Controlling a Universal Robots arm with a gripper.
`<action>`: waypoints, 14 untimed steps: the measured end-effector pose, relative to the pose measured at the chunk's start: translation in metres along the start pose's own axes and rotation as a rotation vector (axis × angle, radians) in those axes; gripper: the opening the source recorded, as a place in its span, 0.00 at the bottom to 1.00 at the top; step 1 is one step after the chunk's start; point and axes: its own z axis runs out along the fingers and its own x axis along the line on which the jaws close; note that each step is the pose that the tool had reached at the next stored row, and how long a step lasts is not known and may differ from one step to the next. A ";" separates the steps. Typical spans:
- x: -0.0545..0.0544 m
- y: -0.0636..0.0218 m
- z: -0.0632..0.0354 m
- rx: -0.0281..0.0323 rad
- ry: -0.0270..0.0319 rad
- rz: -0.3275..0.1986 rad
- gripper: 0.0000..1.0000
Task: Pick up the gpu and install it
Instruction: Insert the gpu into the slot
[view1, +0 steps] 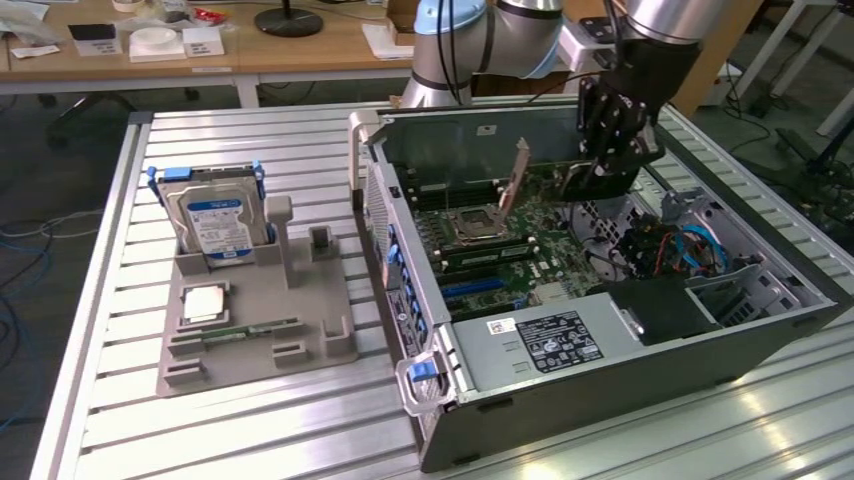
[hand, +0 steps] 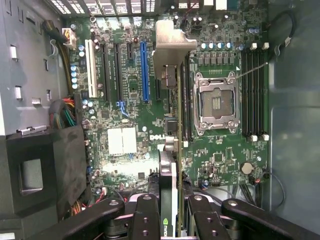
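Note:
The gpu (hand: 170, 50) is a thin black card seen edge-on, with its silver bracket at the far end. My gripper (hand: 172, 210) is shut on the card's near end, one finger (hand: 145, 215) on each side. It hangs over the green motherboard (hand: 125, 100) inside the open computer case (view1: 601, 350). The card lies beside the CPU socket (hand: 215, 102), with the long blue slot (hand: 145, 70) off to one side. In the exterior view my gripper (view1: 597, 180) reaches down into the case, and the gpu (view1: 513, 182) shows its bracket end above the board.
A grey holder tray (view1: 254, 320) sits at the exterior view's left, with a silver hard drive (view1: 220, 225) standing upright in it and a green memory stick (view1: 254, 328) standing on its long edge. Cables (view1: 681, 250) and a black box (view1: 661, 305) crowd the case's near end.

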 end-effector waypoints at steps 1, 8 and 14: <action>0.000 0.0007 0.0000 0.0000 0.0000 0.000 0.27; 0.001 0.0116 0.0010 0.0000 0.0001 0.000 0.27; 0.002 0.0125 0.0012 0.0000 -0.0001 0.000 0.27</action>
